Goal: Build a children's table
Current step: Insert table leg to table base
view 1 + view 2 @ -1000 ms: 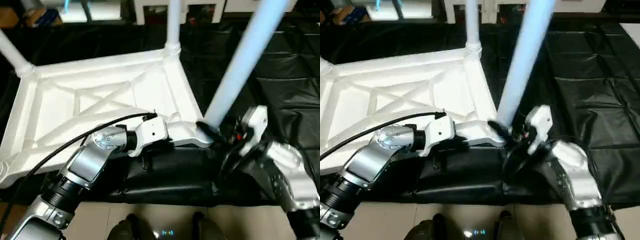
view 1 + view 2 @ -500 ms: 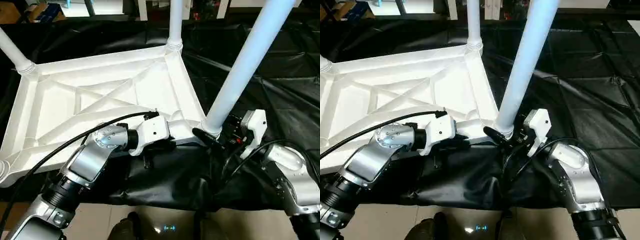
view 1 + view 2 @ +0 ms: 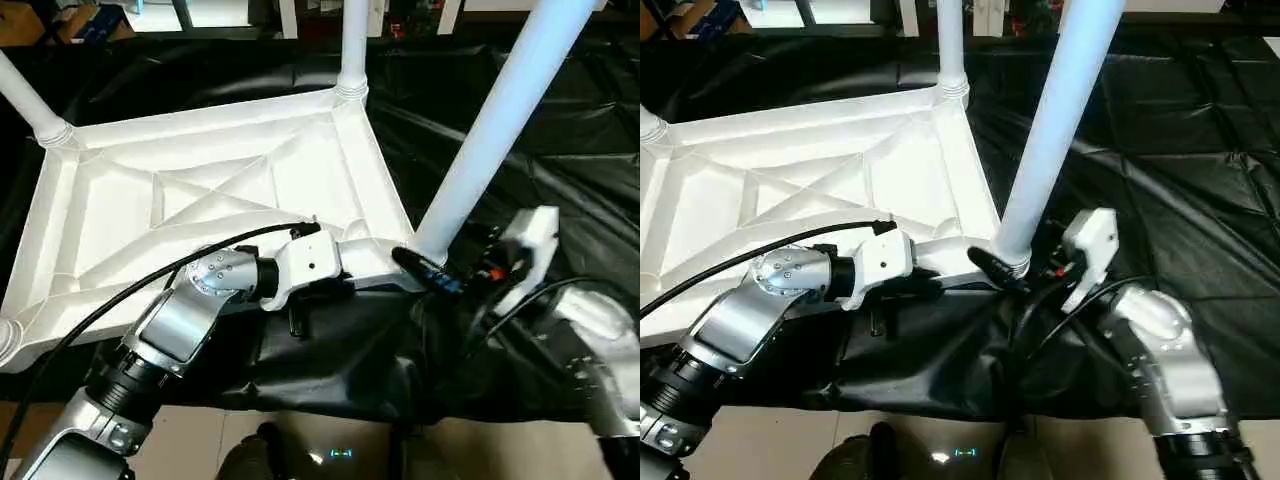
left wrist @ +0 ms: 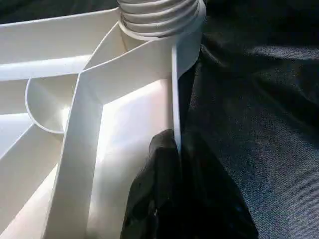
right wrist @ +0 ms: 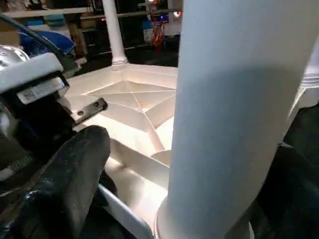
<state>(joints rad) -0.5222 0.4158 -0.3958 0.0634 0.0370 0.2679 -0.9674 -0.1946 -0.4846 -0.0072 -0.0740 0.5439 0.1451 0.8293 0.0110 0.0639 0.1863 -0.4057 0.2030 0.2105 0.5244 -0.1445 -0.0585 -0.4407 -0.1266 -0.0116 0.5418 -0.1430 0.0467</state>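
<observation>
Left hand [image 4: 177, 149] pinched on top [image 3: 200, 170] rim; right hand [image 5: 189, 199] wide open around leg [image 3: 1055, 130]. Light, stiff, slick plastic: grip low.

crumpled black plastic sheet [image 3: 1180, 130] over floor, pale floor tiles [image 3: 200, 455]

The two head views look forward and steeply down from just behind the silver forearms, a small step apart sideways, and both take in the upturned table top [image 3: 200, 190], its near right leg [image 3: 1055, 120] and the black sheet [image 3: 1180, 130]. The left wrist view looks along the left claw [image 4: 178, 144] from very close, facing the top's thin edge wall and a ribbed corner socket [image 4: 159, 17]. The right wrist view sits right against that same near leg [image 5: 239, 114], looking past it across the ribbed underside towards a far leg [image 5: 113, 32]; it shares this corner with the head views.
</observation>
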